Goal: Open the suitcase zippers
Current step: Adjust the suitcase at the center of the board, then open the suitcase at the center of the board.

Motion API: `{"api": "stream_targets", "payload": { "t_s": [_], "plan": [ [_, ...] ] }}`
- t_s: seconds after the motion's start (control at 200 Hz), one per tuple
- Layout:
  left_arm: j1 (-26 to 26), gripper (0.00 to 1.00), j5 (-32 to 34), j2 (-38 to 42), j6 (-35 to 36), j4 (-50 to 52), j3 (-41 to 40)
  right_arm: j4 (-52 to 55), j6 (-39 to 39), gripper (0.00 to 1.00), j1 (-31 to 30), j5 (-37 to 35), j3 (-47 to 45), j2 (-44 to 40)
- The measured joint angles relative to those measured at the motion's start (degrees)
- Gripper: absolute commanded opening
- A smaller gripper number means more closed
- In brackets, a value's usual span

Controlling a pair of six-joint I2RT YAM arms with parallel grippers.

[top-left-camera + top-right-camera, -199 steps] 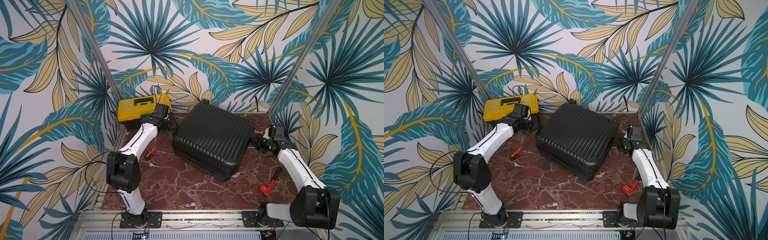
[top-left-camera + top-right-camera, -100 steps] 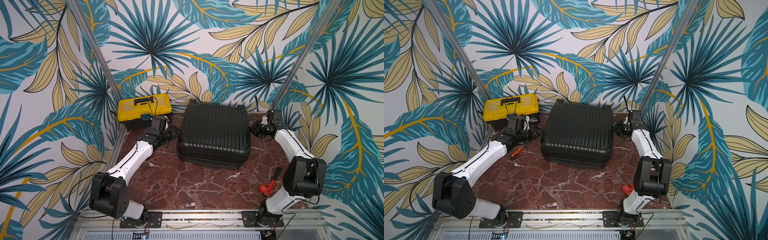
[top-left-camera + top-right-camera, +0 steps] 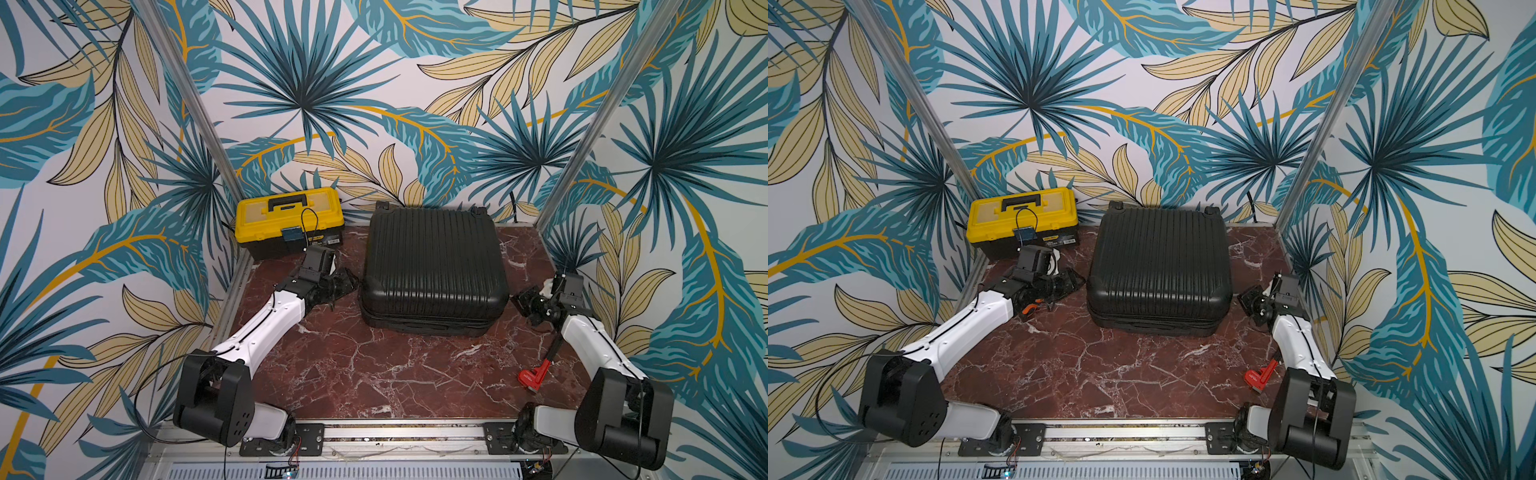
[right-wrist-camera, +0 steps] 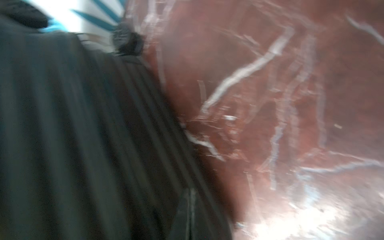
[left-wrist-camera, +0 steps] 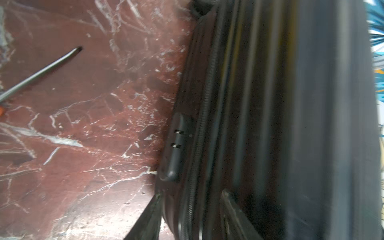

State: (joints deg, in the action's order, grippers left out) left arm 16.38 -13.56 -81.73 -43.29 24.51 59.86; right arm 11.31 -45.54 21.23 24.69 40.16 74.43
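The black ribbed suitcase (image 3: 432,266) (image 3: 1158,266) lies flat at the back of the marble table, square to its edges. Its zipper track (image 5: 207,104) runs along the side seam beside a combination lock (image 5: 176,145); I make out no pulls. My left gripper (image 3: 351,282) (image 3: 1077,284) (image 5: 191,216) is open at the suitcase's left side, one finger (image 5: 149,218) on each side of the seam. My right gripper (image 3: 519,299) (image 3: 1246,299) (image 4: 190,207) is shut and empty, just off the right side of the suitcase (image 4: 62,124). The right wrist view is blurred.
A yellow-and-black toolbox (image 3: 289,224) (image 3: 1021,220) stands at the back left corner. An orange-handled screwdriver (image 3: 1032,309) (image 5: 41,70) lies under my left arm. A red clamp tool (image 3: 536,374) (image 3: 1260,374) lies at the front right. Patterned walls close in three sides.
The suitcase has turned from diagonal to square with the table. My right gripper came forward along its right side and shut. My left gripper stayed at the left side.
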Motion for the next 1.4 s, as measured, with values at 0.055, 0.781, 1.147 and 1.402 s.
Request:
{"api": "stream_targets", "payload": {
  "t_s": [0.055, 0.781, 1.147, 1.402],
  "plan": [
    [-0.11, 0.46, -0.07, -0.83, 0.0, 0.2, 0.0, -4.48, -2.49, 0.0, 2.67, 3.43, -3.74, 0.96],
    [1.68, 0.46, -2.91, -2.8, -2.29, -1.77, -1.03, -46.84, -26.34, 0.0, 4.15, 26.03, -22.25, -3.17],
    [1.68, 0.46, -3.02, -3.19, -2.84, -2.19, -1.03, -53.24, -29.03, 0.0, 4.07, 26.86, -24.65, 0.81],
    [1.73, 0.46, -3.56, -3.26, -3.19, -2.29, -1.03, -55.19, -29.4, 0.0, 3.67, 27.65, -25.83, 3.19]
  ]
}}
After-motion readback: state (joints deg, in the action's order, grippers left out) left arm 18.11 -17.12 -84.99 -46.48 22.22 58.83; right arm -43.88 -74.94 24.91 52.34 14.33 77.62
